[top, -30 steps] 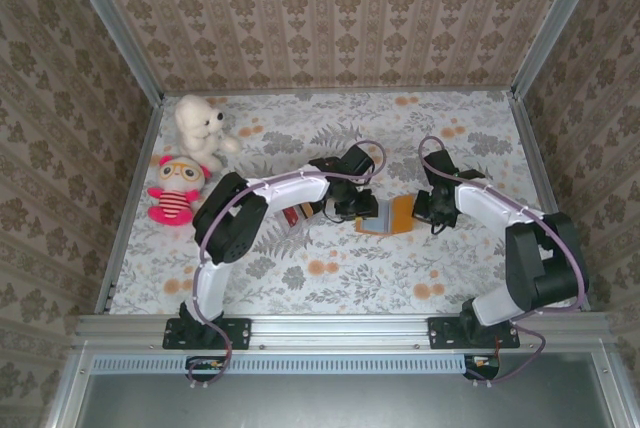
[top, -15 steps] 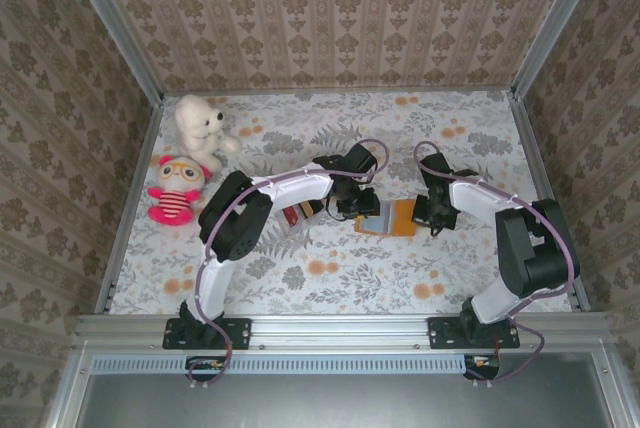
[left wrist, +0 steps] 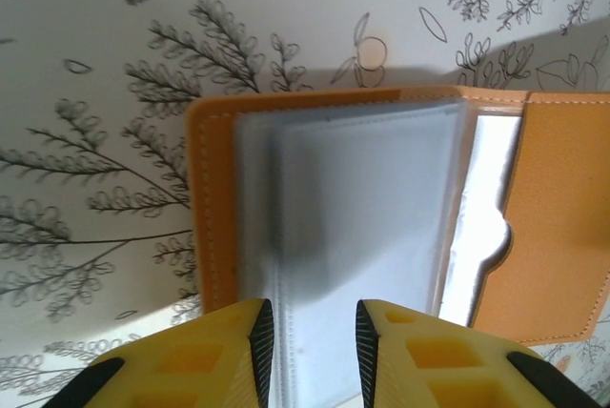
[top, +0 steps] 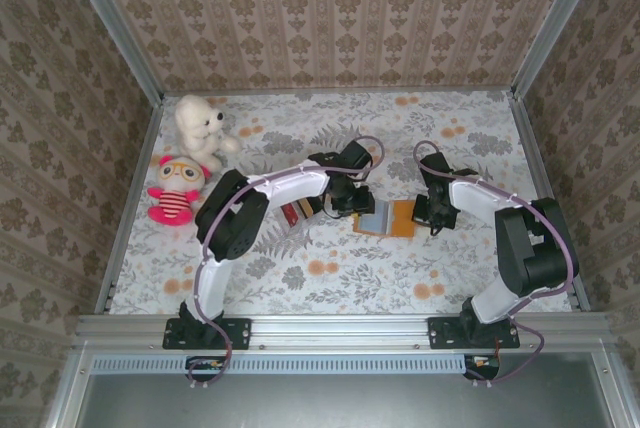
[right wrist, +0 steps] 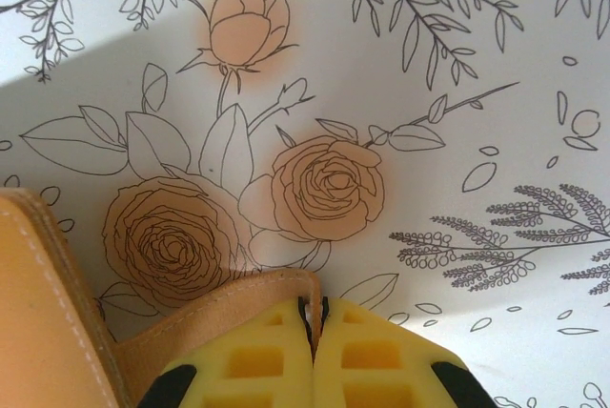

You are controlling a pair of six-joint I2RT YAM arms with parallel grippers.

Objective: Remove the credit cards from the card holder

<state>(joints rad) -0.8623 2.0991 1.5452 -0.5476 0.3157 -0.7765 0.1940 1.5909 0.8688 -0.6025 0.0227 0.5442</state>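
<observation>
Right gripper: the jaws are pressing fully together, pinching the thin tan rim of the card holder where that rim is curving up into the seam between the yellow fingers.

Left gripper: the jaws are standing a narrow gap apart, pointing down over the clear pockets. The greyish leaves are running on under the gap. Whether the fingertips are touching the leaves cannot be told.

The card holder is lying open on the floral table between the two grippers, with its orange cover flat on the cloth. One tan flap is sitting to one side of the pocket stack. No card is readable inside the pockets; the leaves are looking blurred and grey.

In the top view, the credit cards, red and dark, are lying on the table beside the left arm's forearm, apart from the holder and partly hidden by the arm.

A white bear and a pink doll are sitting at the far left edge of the table, well apart from the holder.
</observation>
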